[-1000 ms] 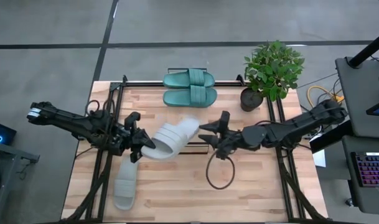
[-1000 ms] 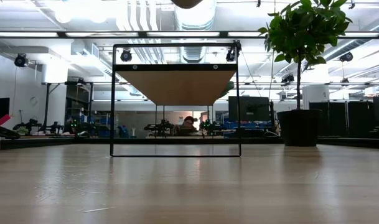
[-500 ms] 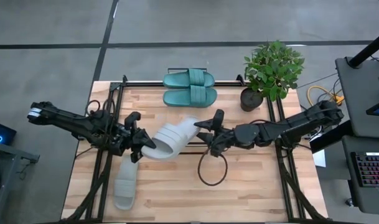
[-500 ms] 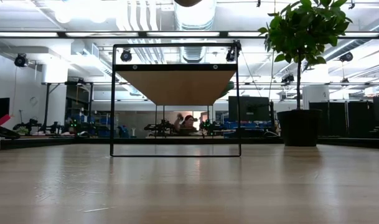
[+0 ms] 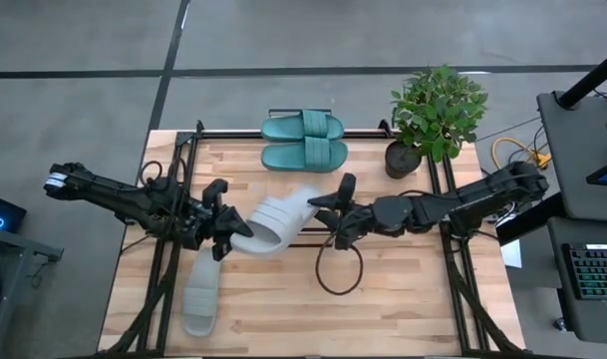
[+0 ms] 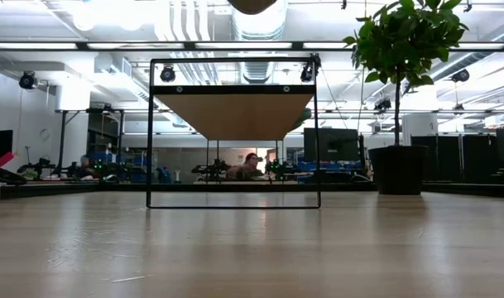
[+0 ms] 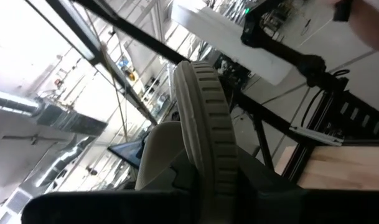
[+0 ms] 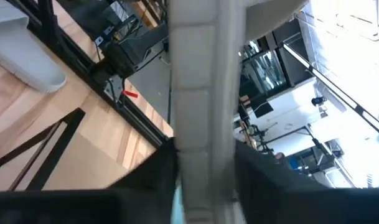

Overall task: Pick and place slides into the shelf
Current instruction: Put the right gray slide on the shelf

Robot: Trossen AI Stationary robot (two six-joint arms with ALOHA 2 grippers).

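Observation:
A light grey slide (image 5: 273, 224) hangs above the middle of the table between my two grippers, too high for the low view. My left gripper (image 5: 226, 232) is shut on its left end. My right gripper (image 5: 326, 212) is shut on its right end. A second grey slide (image 5: 198, 294) lies flat on the tabletop near the left front. The teal-green pair (image 5: 303, 141) lies side by side on the plank top of the shelf (image 6: 235, 114) at the far edge. My left gripper pinches the left end of the slide's sole (image 7: 209, 163) between its two fingers, one on each face. The fingers reach in about level from the table's left. The slide is lifted clear of the table. My right gripper pinches the right end of the sole (image 8: 205, 149) between its two fingers (image 8: 161, 171), one on each face. The fingers come about level from the table's right, along the slide. That end is clear of the table too.
A potted plant (image 5: 435, 118) stands at the far right beside the shelf. A black cable loop (image 5: 338, 271) hangs under my right arm. Black rails (image 5: 168, 269) run along both table sides. Bare wood (image 5: 403, 299) lies at the near right.
My right gripper has gone toward the table's left, up to the held slide's right end, where its fingers now sit. The cable loop beneath it has swung along. The slide and my left gripper have stayed where they were.

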